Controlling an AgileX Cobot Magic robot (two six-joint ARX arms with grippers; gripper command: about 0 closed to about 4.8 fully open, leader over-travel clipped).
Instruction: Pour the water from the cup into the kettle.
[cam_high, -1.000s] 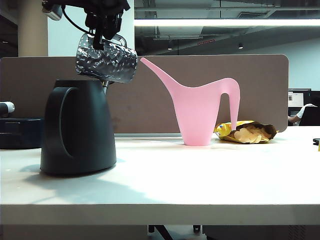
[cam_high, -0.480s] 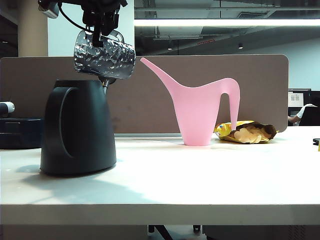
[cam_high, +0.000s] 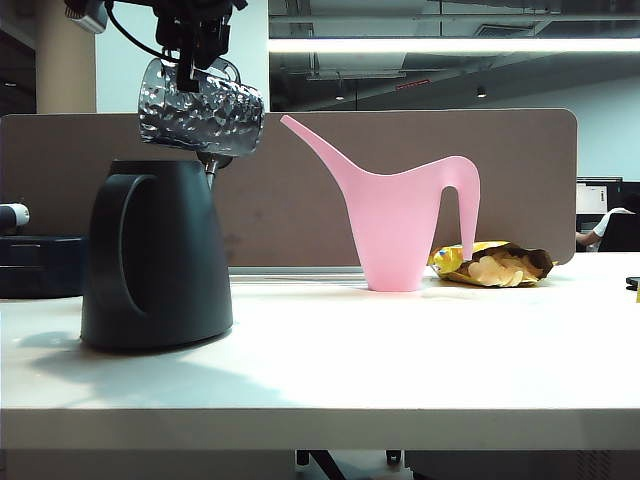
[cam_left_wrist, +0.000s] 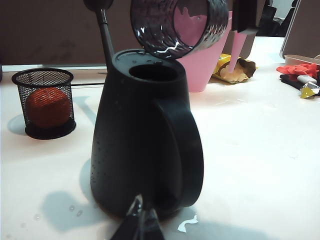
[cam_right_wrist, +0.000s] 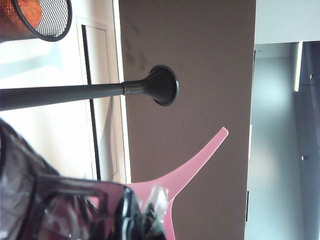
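Cup (cam_high: 200, 118) first: the small shiny bumpy cup hangs in the air at the far left of the exterior view, tipped on its side, right above the top of the kettle (cam_high: 155, 255). The right end effector (cam_high: 197, 50) comes down from the top of that view and is pinched tight on the cup's thin handle. In the left wrist view the cup's open mouth (cam_left_wrist: 177, 25) faces the camera and sits just over the round hole in the kettle's top (cam_left_wrist: 152, 72). The kettle is big and black, and it stands upright on the white table (cam_high: 400, 370) with its wide loop handle toward the left of the exterior view. Its thin spout (cam_right_wrist: 100, 90) with a round disc at the end shows well in the right wrist view. The left end effector (cam_left_wrist: 140, 222) is well above the table, a little way off from the kettle, and its two tips are pressed together with nothing between them. A black wire basket (cam_left_wrist: 44, 102) with an orange ball inside stands beside the kettle in the left wrist view. Further right, a pink watering can (cam_high: 400, 215) stands upright on the table, well apart from the kettle. Just past it lies an open bag of chips (cam_high: 495, 265).
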